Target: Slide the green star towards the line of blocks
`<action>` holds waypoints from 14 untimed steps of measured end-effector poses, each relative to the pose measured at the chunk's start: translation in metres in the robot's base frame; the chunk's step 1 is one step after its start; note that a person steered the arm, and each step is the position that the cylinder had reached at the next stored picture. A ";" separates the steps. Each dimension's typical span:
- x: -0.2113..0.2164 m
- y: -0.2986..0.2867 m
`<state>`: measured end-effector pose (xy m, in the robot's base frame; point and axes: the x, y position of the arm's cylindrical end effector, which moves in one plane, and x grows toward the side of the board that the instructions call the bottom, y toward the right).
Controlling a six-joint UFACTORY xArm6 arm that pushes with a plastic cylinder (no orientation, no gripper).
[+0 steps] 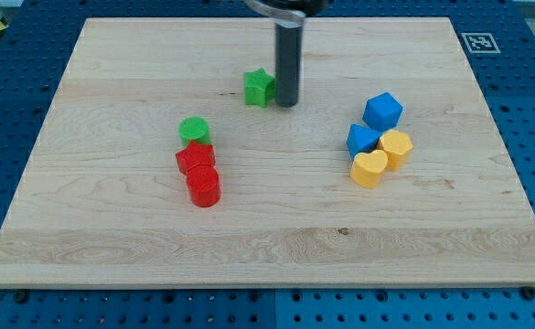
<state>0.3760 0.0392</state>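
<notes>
The green star (259, 88) lies on the wooden board (112, 228) above the centre. My tip (287, 102) stands just to the star's right, touching or almost touching it. A line of blocks lies to the lower left: a green cylinder (194, 130) on top, a red block (195, 159) in the middle and a red cylinder (203, 186) at the bottom, each touching its neighbour.
A cluster sits at the view's right: a blue cube (382, 111), a second blue block (362, 140), a yellow block (396, 147) and a yellow heart (369, 169). A black-and-white marker (478, 41) is at the board's top right corner.
</notes>
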 end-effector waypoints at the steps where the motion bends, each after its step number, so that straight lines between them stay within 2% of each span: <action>1: -0.023 0.013; 3: -0.019 -0.076; 5: -0.019 -0.070; 6: -0.043 -0.060; 7: -0.048 -0.072; 8: -0.036 -0.101; 10: -0.017 -0.101; 12: -0.011 -0.036; 13: 0.017 -0.038; 14: 0.017 -0.057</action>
<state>0.3927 -0.0178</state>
